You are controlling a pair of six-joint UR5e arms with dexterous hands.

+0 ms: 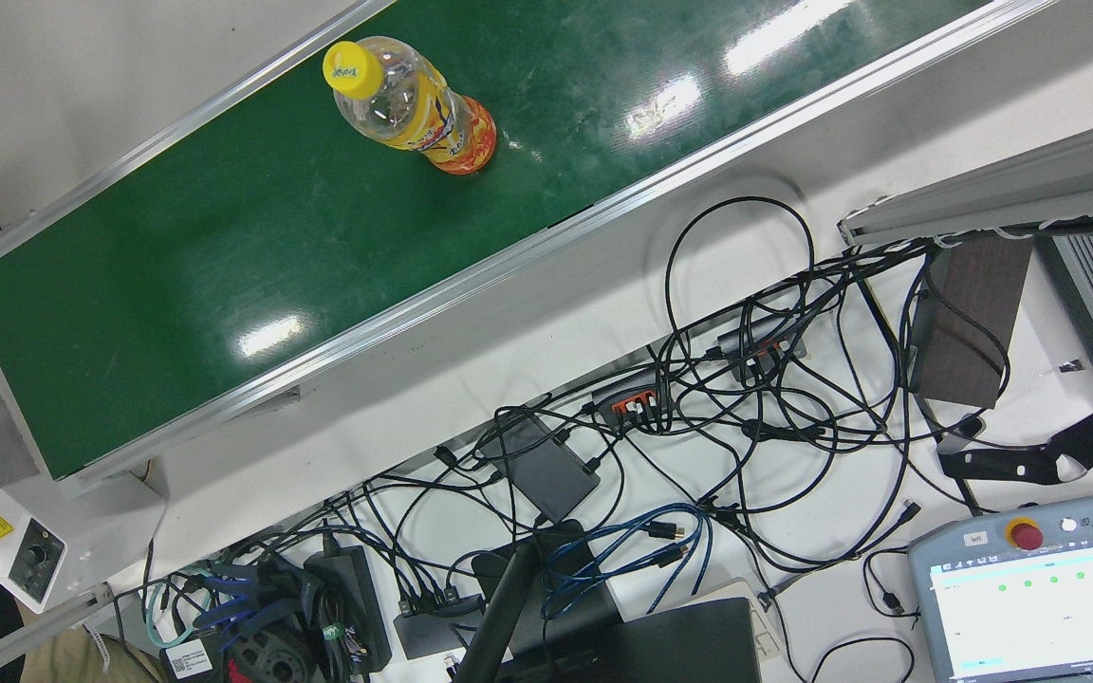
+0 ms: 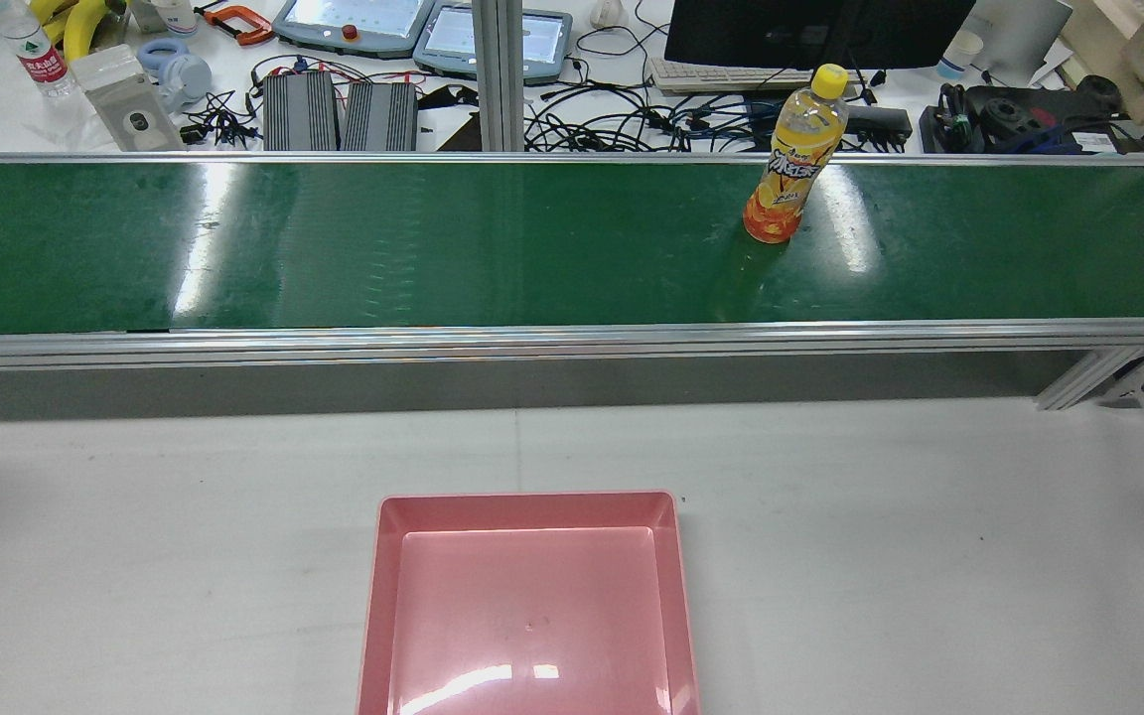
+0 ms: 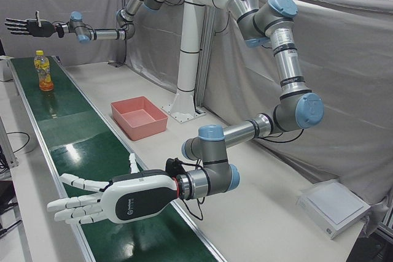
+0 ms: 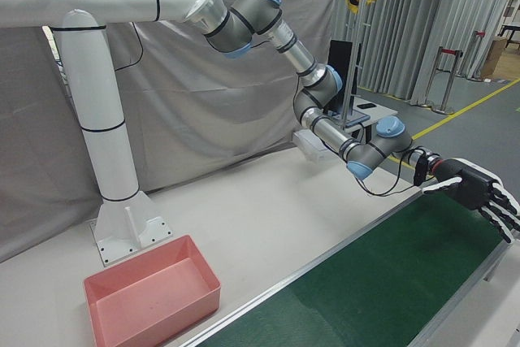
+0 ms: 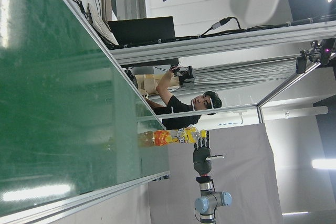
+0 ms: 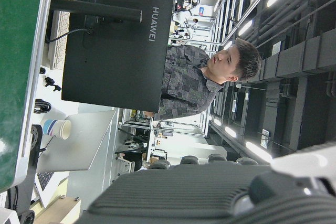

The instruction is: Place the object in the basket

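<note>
An orange drink bottle (image 2: 792, 164) with a yellow cap stands upright on the green conveyor belt (image 2: 433, 248), toward the robot's right end; it also shows as the bottle (image 1: 414, 109), bottle (image 3: 43, 72) and bottle (image 5: 173, 137). The pink basket (image 2: 380, 596) sits empty on the white table in front of the belt, also seen as basket (image 3: 126, 104) and basket (image 4: 150, 274). My white left hand (image 3: 101, 204) hovers open over the belt's other end, far from the bottle. My black right hand (image 3: 24, 26) is open, fingers spread, in the air just beyond the bottle; right hand (image 4: 475, 193), right hand (image 5: 202, 153).
Beyond the belt lies a desk with tangled cables (image 1: 746, 398), teach pendants (image 2: 354, 25), a monitor (image 6: 115, 40) and people seated behind it. The arms' white pedestal (image 3: 184, 90) stands behind the basket. A belt control box (image 1: 20, 560) sits at the belt's end.
</note>
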